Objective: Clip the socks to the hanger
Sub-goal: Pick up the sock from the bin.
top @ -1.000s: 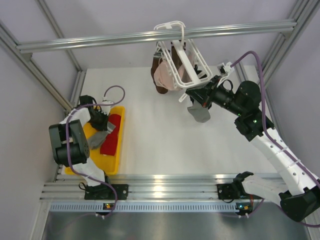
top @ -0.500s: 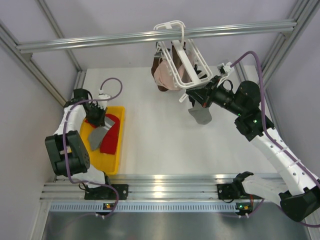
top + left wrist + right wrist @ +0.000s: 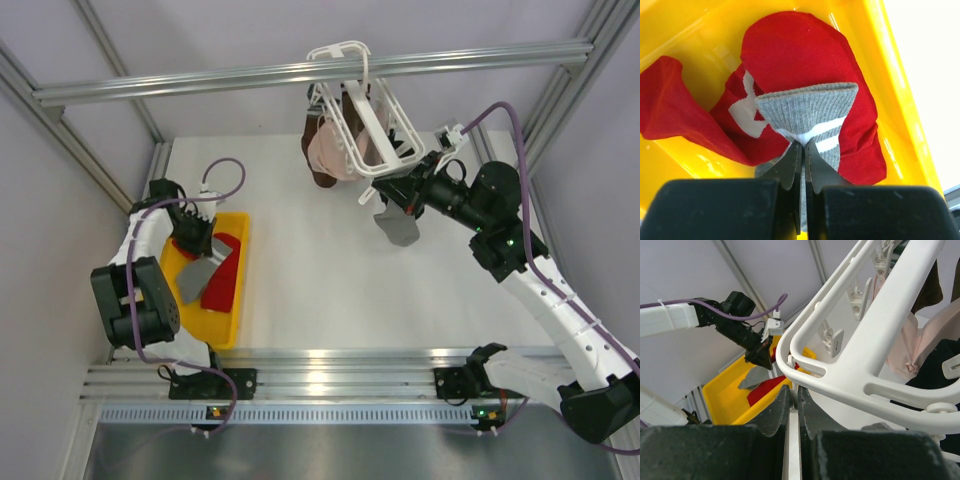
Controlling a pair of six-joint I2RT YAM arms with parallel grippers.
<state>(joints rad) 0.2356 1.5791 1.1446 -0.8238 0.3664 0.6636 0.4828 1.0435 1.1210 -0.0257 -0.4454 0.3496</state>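
Note:
My left gripper [image 3: 192, 246] is shut on the cuff of a grey sock [image 3: 195, 277] with white stripes. It holds the sock just over the red socks [image 3: 223, 270] in the yellow tray [image 3: 243, 226]. In the left wrist view the jaws [image 3: 802, 145] pinch the grey sock [image 3: 807, 105] above a red sock [image 3: 795, 45]. The white hanger [image 3: 365, 140] hangs from the back rail. My right gripper [image 3: 396, 194] is shut on a clip peg at the hanger's near corner [image 3: 875, 340]. Another grey sock [image 3: 402, 230] hangs below that corner.
Pale-pink [image 3: 330, 155] and dark socks hang on the hanger's far side. The yellow tray's rim [image 3: 895, 100] lies right of the left gripper. Aluminium frame rails run across the back [image 3: 200, 80] and along the near edge [image 3: 320, 375].
The left arm has raised its gripper slightly. The right arm and hanger have not moved.

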